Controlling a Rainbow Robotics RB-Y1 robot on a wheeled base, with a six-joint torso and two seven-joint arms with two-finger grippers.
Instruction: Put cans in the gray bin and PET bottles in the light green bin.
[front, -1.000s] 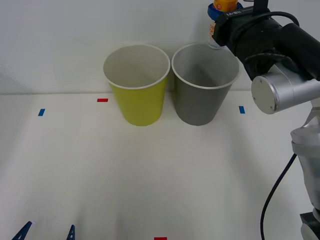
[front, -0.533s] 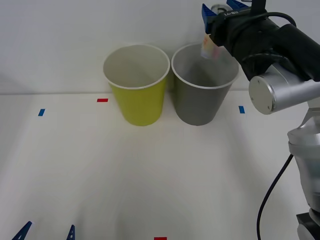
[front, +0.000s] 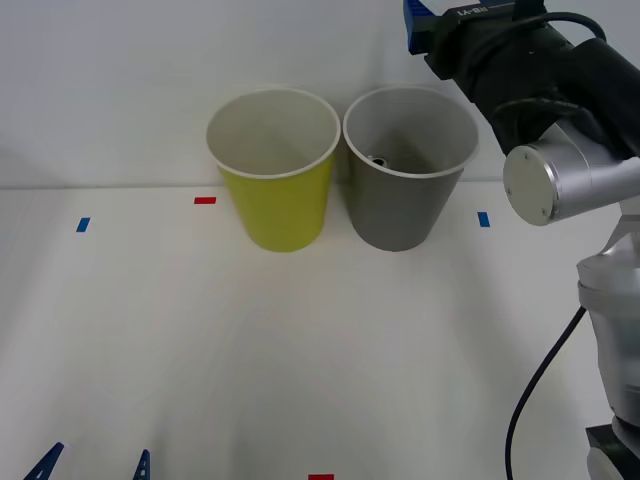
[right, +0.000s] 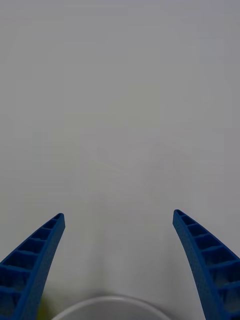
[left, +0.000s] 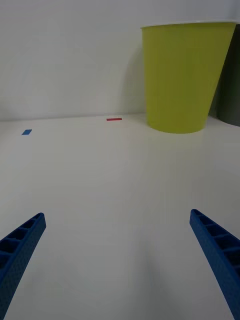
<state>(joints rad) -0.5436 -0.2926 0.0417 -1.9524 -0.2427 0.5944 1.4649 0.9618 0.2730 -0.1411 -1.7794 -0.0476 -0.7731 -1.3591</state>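
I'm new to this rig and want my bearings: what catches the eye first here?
Two tall bins stand side by side at the table's far edge: the light green bin on the left, the gray bin on the right, with a can's silver top showing inside the gray one. The right pincer hangs open above the gray bin; the left pincer waits open, low over the near table.

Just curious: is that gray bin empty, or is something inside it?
Not empty: the can lies inside the gray bin, its silver top showing.
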